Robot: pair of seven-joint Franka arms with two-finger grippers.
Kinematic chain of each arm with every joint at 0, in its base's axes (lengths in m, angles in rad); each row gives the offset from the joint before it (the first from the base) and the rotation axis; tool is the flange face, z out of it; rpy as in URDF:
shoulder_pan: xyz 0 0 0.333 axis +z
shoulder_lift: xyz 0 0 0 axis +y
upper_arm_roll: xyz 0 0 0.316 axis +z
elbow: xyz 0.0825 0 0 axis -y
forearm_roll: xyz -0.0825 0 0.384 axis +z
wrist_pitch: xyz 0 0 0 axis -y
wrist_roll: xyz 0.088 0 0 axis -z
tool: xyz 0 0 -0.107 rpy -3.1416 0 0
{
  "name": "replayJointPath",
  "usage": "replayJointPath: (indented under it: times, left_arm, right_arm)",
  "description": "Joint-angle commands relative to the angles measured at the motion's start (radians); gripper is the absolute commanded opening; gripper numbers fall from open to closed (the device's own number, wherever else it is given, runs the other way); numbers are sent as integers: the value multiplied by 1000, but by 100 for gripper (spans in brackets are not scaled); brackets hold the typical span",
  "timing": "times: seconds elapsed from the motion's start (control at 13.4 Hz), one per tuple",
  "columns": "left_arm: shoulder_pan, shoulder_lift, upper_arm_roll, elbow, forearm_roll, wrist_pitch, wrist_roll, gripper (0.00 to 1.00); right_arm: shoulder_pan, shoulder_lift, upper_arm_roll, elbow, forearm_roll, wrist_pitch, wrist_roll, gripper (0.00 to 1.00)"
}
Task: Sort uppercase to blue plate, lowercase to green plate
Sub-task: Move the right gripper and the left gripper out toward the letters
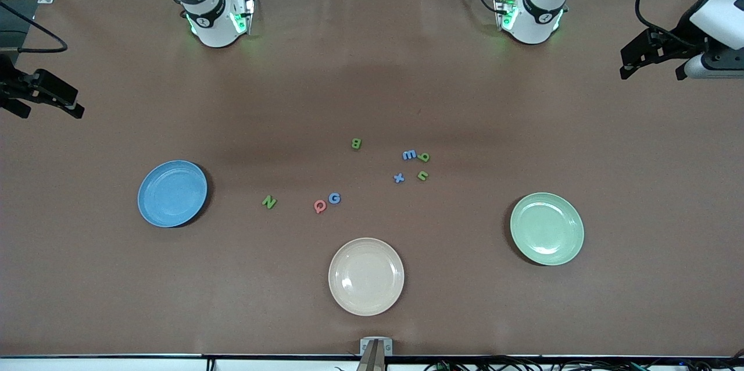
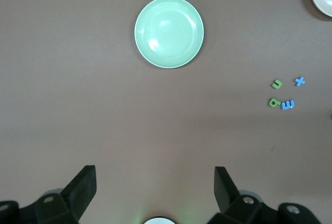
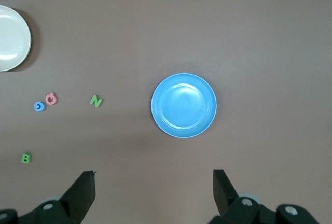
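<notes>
The uppercase letters lie mid-table: green B (image 1: 356, 143), green N (image 1: 268, 202), pink Q (image 1: 319, 206) and blue G (image 1: 334, 198). The lowercase ones cluster toward the left arm's end: blue m (image 1: 409, 155), a green q-like letter (image 1: 425, 157), blue x (image 1: 399, 178) and green u (image 1: 422, 175). The blue plate (image 1: 172, 193) and green plate (image 1: 547, 228) hold nothing. My left gripper (image 1: 652, 71) hangs open over the bare table edge at its own end, high up and short of the green plate (image 2: 169, 32). My right gripper (image 1: 51, 110) is open over the right arm's end, above the blue plate (image 3: 183, 105).
A beige plate (image 1: 366, 276) with nothing on it sits nearest the front camera, between the two coloured plates. A small metal bracket (image 1: 376, 348) stands at the table's front edge. Brown table cover lies bare around the letters.
</notes>
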Motion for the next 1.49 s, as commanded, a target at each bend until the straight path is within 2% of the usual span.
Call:
replayJointPath:
  times: [0.0,0.22,0.45,0.52,0.67,0.9,0.97,1.2,1.42]
  left_arm:
    - [1,10,2,25,-15,-24,10,100]
    - [7,14,4,31,0,-38,19,100]
    - [6,26,4,20,-2,-44,2,100]
    - [4,36,2,-7,-3,-43,-4,100]
    - [-5,61,-1,-62,-2,27,-55,100]
    - [-2,60,-36,-215,-17,219,-154,100]
    - [-8,60,-41,-261,-23,280,-200,100]
    - [-9,76,-128,-375,-23,441,-491,100]
    - [-11,154,-217,-389,-25,527,-674,100]
  right_arm:
    - [-16,8,10,6,4,4,-11,100]
    - [-19,22,12,6,19,13,-11,100]
    - [18,227,15,14,30,61,-9,100]
    - [35,229,15,11,25,62,-12,100]
    - [53,232,15,8,18,67,-11,100]
    - [87,303,17,14,18,85,5,100]
    - [134,315,15,10,22,130,41,100]
    - [235,367,15,-4,33,232,401,100]
    - [289,396,15,-127,33,442,590,100]
